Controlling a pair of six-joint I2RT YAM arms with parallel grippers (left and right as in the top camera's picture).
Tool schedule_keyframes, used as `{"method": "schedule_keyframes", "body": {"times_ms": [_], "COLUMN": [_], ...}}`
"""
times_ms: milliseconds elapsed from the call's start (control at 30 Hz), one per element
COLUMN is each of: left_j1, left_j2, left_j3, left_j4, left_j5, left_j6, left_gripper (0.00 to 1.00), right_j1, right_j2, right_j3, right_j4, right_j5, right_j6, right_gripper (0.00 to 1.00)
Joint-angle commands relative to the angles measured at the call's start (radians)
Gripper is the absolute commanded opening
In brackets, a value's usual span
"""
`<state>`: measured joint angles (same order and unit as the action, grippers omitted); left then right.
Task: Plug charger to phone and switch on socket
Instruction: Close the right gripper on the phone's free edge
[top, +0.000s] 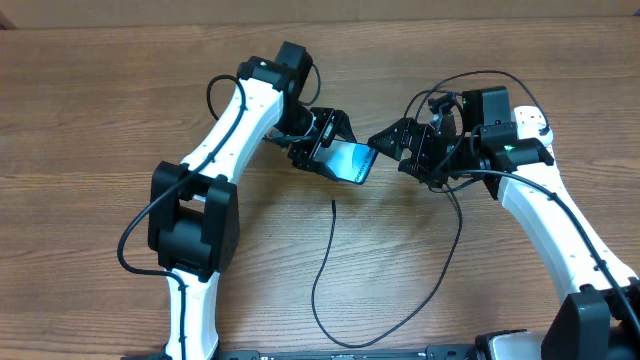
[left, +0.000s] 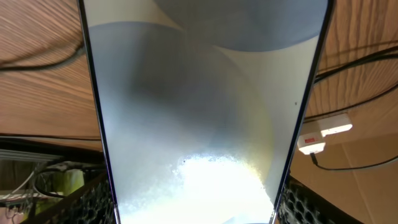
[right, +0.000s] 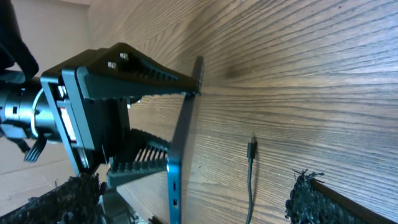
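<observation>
My left gripper (top: 333, 150) is shut on the phone (top: 352, 162) and holds it tilted above the table, blue screen up. In the left wrist view the phone's pale screen (left: 199, 112) fills the frame between my fingers (left: 93, 200). My right gripper (top: 385, 148) stands open just right of the phone's end, with nothing in it. Its wrist view shows the phone edge-on (right: 177, 162), ports facing me. The charger (top: 325, 260) lies looped on the wood, its connector tip (right: 252, 149) free below the phone. Part of the white socket (left: 320, 134) shows in the left wrist view.
The black cable loop (top: 455, 240) runs toward the table's front edge (top: 350, 343) and back up under the right arm. Both arms' own cables arch over their wrists. Bare wood surrounds the phone.
</observation>
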<state>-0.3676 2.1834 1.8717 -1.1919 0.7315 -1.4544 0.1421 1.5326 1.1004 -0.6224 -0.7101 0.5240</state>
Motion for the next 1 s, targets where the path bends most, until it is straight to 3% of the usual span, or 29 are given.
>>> {"method": "schedule_keyframes", "body": {"times_ms": [0, 267, 967], "left_j1": [-0.032, -0.072, -0.103], "left_j2": [0.004, 0.004, 0.004], "left_j3": [0.027, 0.027, 0.027], "left_j4": [0.024, 0.056, 0.056], "left_j5": [0.021, 0.02, 0.081], "left_j6": [-0.078, -0.114, -0.192], "left_gripper": [0.04, 0.04, 0.04], "right_j1": [0.003, 0.003, 0.099], "right_j2": [-0.002, -0.002, -0.002], "right_j3": [0.021, 0.019, 0.019], "right_j4": [-0.011, -0.101, -0.105], "right_j5": [0.022, 0.086, 0.216], "right_j6": [0.003, -0.018, -0.023], "right_gripper": [1.0, 1.0, 0.96]}}
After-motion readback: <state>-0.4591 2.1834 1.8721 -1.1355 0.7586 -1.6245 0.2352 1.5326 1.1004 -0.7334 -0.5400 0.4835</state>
